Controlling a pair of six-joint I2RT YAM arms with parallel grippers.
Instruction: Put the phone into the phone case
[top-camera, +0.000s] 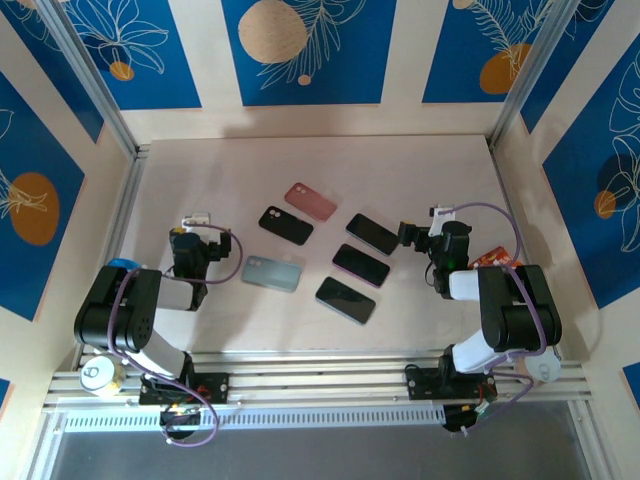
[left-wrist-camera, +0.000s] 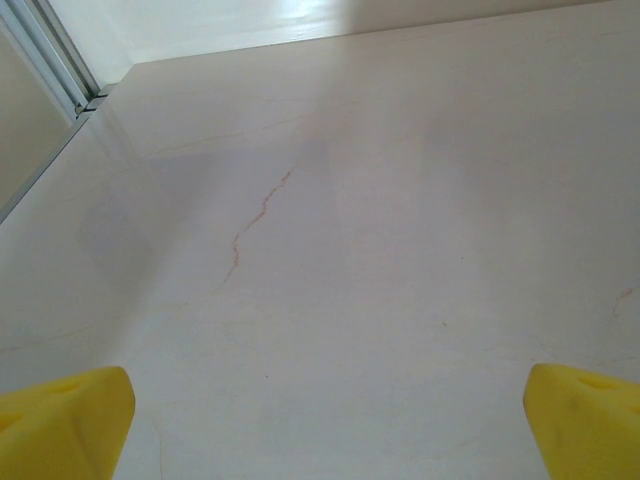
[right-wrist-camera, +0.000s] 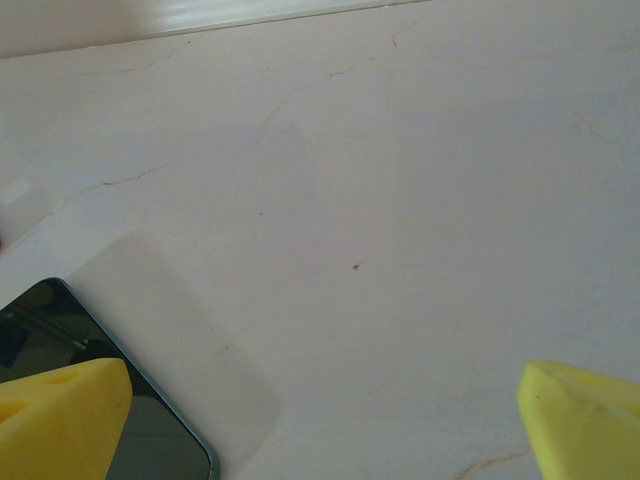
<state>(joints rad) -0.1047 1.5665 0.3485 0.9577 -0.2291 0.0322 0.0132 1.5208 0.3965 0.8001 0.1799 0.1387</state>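
Left gripper (left-wrist-camera: 320, 432) and right gripper (right-wrist-camera: 320, 425): jaws spread wide, empty, above the table (top-camera: 300, 160). Three phones (top-camera: 361, 264) lie mid-table, the farthest just beside the right gripper. To their left, separate: pink case (top-camera: 311, 200), black case (top-camera: 285, 224), grey-blue case (top-camera: 272, 273).

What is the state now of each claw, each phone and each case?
left claw: open, holds nothing.
right claw: open, holds nothing.
far phone: lies flat, screen dark, untouched.
middle phone: lies flat, screen dark, untouched.
near phone: lies flat, screen dark, untouched.
pink case: lies flat, untouched.
black case: lies flat, untouched.
pale blue case: lies flat, untouched.
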